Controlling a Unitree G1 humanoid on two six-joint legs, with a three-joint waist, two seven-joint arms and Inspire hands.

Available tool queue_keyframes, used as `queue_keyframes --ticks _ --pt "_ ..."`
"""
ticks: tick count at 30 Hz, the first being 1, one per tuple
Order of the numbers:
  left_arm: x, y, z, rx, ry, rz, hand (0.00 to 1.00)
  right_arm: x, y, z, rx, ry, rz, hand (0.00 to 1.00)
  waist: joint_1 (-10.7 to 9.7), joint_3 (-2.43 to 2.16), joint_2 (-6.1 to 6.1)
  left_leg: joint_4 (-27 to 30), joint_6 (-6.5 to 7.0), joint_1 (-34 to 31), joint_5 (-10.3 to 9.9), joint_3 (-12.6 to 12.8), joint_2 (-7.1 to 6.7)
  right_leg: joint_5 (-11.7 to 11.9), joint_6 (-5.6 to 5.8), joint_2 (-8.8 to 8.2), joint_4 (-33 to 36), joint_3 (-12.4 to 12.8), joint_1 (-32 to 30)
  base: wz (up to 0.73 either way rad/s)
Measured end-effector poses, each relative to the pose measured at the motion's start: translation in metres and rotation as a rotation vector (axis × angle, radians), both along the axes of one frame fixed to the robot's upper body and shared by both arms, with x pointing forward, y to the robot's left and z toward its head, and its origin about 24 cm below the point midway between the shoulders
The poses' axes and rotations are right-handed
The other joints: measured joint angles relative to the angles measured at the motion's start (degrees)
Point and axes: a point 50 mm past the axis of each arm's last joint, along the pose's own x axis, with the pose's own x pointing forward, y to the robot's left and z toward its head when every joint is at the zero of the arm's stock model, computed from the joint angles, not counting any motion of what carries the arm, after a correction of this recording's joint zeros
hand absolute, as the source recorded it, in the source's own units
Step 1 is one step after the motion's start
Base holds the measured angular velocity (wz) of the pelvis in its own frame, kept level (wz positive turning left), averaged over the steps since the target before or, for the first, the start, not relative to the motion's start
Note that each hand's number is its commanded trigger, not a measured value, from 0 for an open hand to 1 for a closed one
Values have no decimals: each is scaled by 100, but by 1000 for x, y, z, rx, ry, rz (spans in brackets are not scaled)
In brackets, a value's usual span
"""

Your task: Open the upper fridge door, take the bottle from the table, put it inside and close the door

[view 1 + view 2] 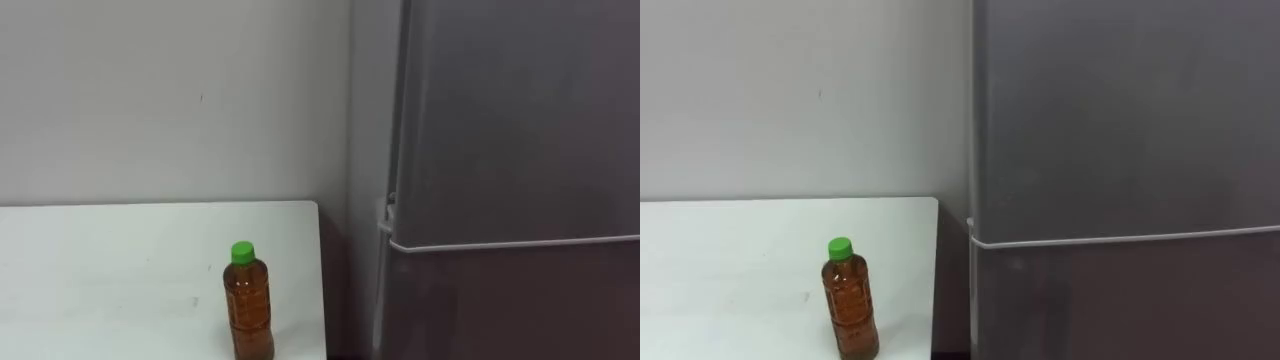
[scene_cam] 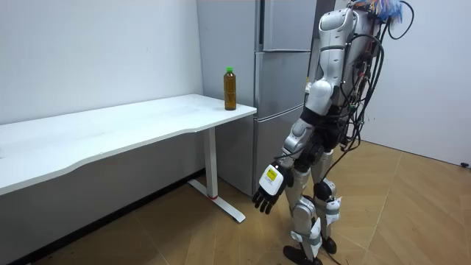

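Note:
A clear bottle (image 1: 249, 305) of brown drink with a green cap stands upright on the white table (image 1: 110, 270), near its right end. To its right is the tall grey fridge (image 1: 520, 140), with both the upper door (image 1: 1120, 110) and the lower door shut. In the room view I stand on the floor a step back from the fridge (image 2: 283, 29) and the bottle (image 2: 230, 89). My left hand (image 2: 266, 193) hangs low beside my thigh, fingers relaxed and holding nothing, well below and away from the bottle.
The table (image 2: 132, 129) runs long along the wall toward the room view's left, on white legs. A narrow dark gap separates its end from the fridge side. Wooden floor lies around me.

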Motion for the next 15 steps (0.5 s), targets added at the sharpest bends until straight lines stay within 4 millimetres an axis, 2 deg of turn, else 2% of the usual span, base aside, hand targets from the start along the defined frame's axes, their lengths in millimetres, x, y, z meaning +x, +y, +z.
queue_keyframes --ticks 10,15 --pt "4 0 1 39 -69 70 0 -2 1 0 13 0 -8 0 0 2 -71 -66 1 -4 0 -3 -19 -4 10 2 -3 -8 -11 0" --pt "-8 2 1 50 -73 165 0 -4 1 0 8 9 -7 0 63 -13 -101 -79 2 60 1 10 -27 -4 13 5 1 15 -6 -3"
